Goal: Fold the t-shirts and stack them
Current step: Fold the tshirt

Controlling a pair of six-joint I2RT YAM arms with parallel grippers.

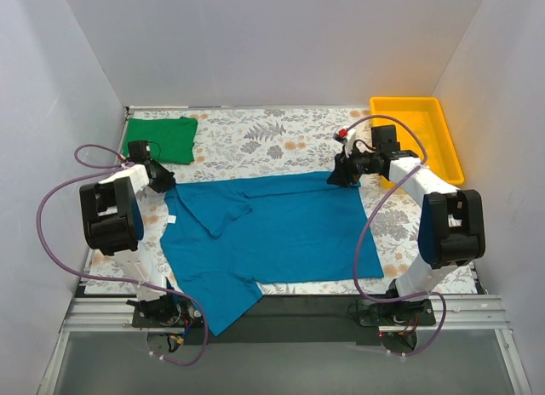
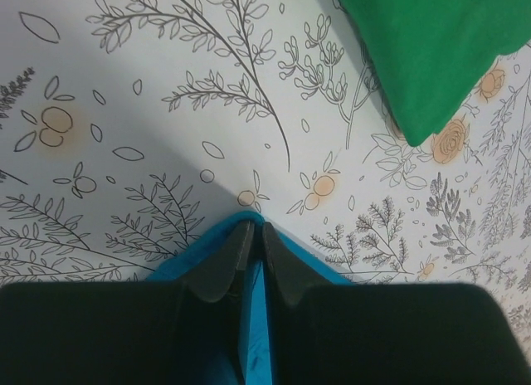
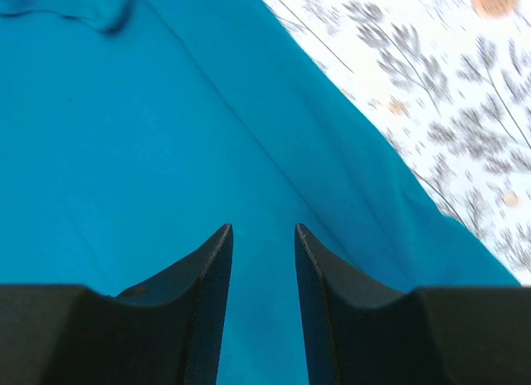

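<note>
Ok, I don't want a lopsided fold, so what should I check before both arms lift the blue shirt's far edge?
1. Hold of left gripper on teal-blue t-shirt corner: ok, shut on it.
2. Hold of right gripper on the opposite corner: not ok, jaws open over the fabric.
3. Right gripper touching the fabric: cannot tell.
4. Shirt lying flat: not ok, creased on the left side, one part hanging over the near edge of the table.
5. Path clear of green t-shirt: ok, folded at the far left, apart.
</note>
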